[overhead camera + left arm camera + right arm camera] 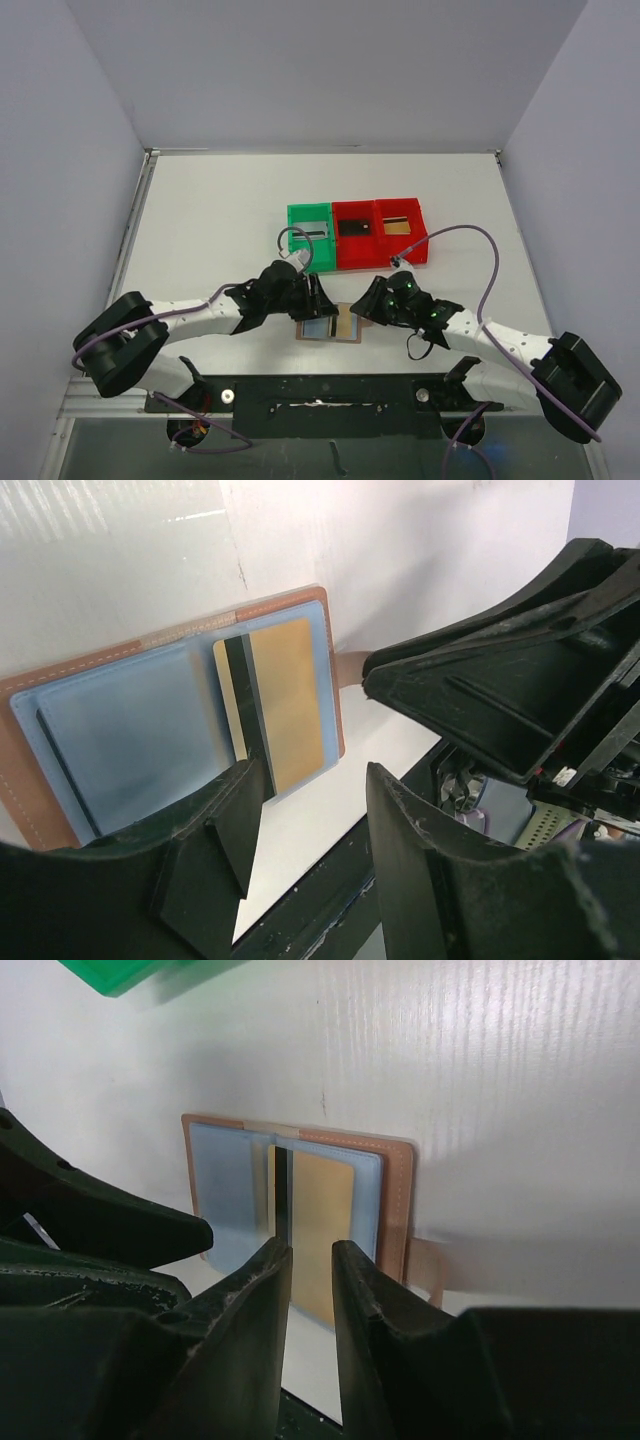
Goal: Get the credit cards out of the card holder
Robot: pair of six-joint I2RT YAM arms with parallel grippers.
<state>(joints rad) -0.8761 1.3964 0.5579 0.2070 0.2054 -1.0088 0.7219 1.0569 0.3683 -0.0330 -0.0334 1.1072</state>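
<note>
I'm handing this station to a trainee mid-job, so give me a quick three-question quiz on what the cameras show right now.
1. True or false: the card holder lies opened flat on the table.
2. Which describes the card showing in the card holder's pocket? A) gold with a black stripe B) plain red C) plain green
3. How many plastic bins stand in a row beyond the card holder?

Key: 1 true; 2 A; 3 three.
</note>
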